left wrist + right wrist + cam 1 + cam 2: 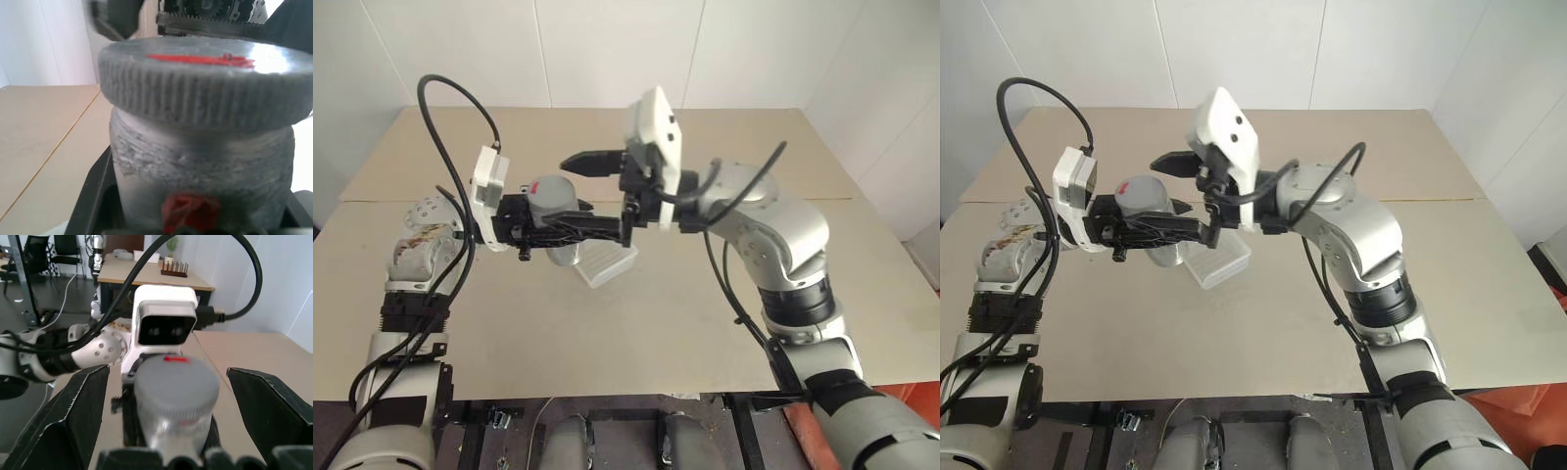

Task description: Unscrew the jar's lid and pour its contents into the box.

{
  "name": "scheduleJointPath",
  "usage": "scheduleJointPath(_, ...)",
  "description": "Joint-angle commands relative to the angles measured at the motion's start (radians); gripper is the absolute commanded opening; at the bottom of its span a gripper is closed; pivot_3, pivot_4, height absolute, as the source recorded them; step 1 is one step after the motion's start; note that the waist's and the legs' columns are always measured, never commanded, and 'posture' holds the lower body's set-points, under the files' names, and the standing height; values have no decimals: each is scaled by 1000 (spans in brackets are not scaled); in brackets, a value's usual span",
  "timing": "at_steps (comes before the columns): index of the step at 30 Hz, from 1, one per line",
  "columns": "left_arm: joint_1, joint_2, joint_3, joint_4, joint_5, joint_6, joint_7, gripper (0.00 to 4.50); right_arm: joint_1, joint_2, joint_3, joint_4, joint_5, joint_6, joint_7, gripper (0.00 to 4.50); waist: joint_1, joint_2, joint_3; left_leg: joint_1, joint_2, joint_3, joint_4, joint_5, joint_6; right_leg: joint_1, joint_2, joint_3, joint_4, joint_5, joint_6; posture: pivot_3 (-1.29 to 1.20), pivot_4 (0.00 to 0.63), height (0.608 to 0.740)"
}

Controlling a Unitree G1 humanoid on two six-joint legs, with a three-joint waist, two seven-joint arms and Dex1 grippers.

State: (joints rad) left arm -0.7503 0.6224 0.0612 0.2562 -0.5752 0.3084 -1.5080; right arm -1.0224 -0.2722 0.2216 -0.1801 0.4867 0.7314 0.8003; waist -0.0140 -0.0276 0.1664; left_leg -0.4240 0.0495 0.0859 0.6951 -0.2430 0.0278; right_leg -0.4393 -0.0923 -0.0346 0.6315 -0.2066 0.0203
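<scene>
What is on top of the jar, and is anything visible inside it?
The lid sits on the jar, with a red mark on top. It covers the mouth, so the inside is hidden.

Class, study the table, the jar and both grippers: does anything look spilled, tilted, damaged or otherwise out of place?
Nothing stands out. The left gripper holds the jar upright above the table, with the lid still on. The right gripper sits open on either side of the lid. The box rests flat on the table, with nothing spilled.

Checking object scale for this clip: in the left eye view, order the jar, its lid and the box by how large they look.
1. The jar, though the left claw hides part of it.
2. The box, partly hidden behind the claw; close to the jar, so unsure.
3. The lid, plainly smallest.
</scene>
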Motion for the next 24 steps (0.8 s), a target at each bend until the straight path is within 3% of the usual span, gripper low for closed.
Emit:
scheduleJointPath(1,-21,4,12,-21,-7,-10,-5,1944,-35,16,-1,7,-17,-6,-17,4465,0,0,0,0,0,0,0,0,0,0,0,0,0,0,0,0,150,740)
scheduleJointPath(8,-15,4,14,-30,-8,-10,-1,1944,-56,37,6,37,-19,14,-8,4465,1,0,0,0,0,0,0,0,0,0,0,0,0,0,0,0,150,740)
scheduleJointPath(15,-5,10,16,-34,-7,-11,1,1944,-60,41,-5,33,-4,47,7,2767,1,0,0,0,0,0,0,0,0,0,0,0,0,0,0,0,150,740)
scheduleJointPath(18,-5,9,15,-34,-6,-12,1,1944,-60,46,-16,36,3,58,2,2766,1,0,0,0,0,0,0,0,0,0,0,0,0,0,0,0,150,740)
scheduleJointPath(24,1,16,2,-24,10,-25,-18,1944,-126,74,-209,102,173,205,-59,2766,2,0,0,0,0,0,0,0,0,0,0,0,0,0,0,0,150,740)
